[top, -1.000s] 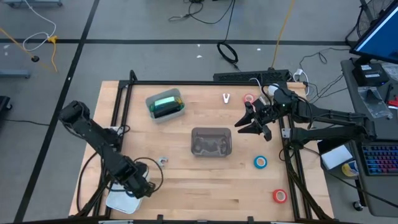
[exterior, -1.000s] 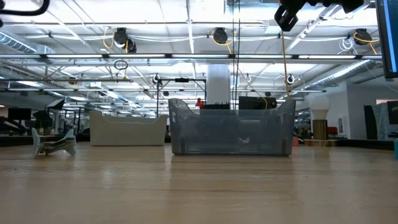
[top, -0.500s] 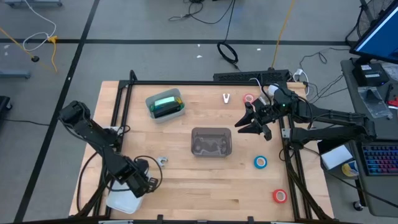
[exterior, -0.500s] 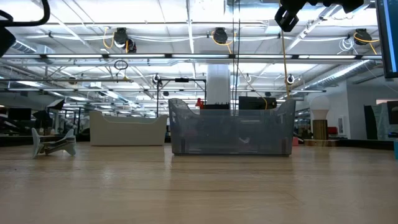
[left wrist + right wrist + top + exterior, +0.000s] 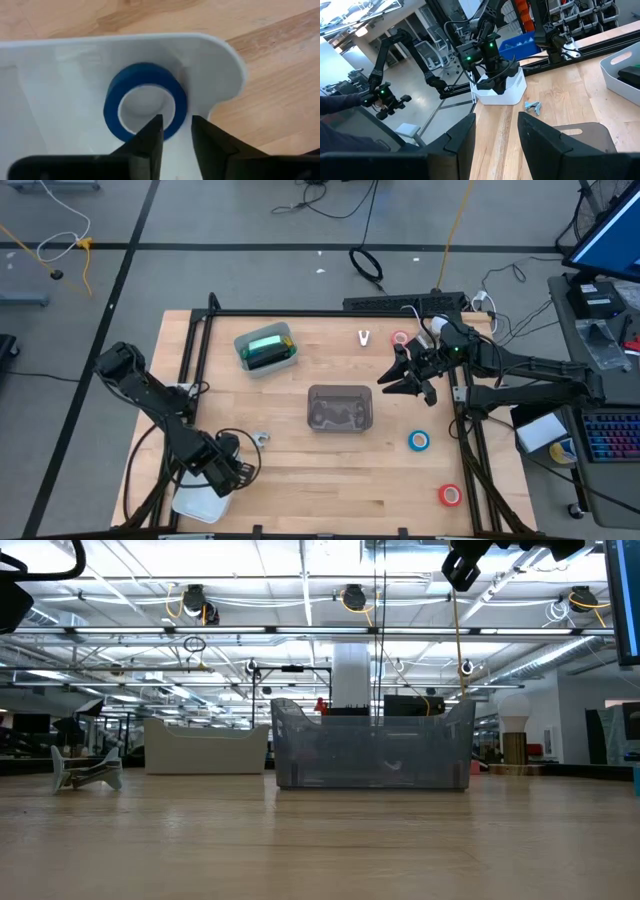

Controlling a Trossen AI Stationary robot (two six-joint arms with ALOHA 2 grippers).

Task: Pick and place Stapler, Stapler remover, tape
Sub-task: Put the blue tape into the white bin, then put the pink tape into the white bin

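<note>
My left gripper hovers at the near left corner over a white tray. It is open, and its fingers stand over the near rim of a blue tape roll that lies flat on the tray floor. My right gripper waits open, raised right of the grey bin. The mint-green stapler lies in a white tray at the far left. The small stapler remover rests on the wood. Loose tape rolls lie at the right: red, blue, red.
A clear grey bin stands mid-table, with nothing inside. A small white clip lies near the far edge. Black frame rails run along the left, far and right table edges. Bare wood lies between the bin and the near edge.
My left gripper has come down a little over the white tray, shifting slightly toward the far edge; a dark part of the arm has come into the low view's top left corner. The blue tape stays in the tray.
</note>
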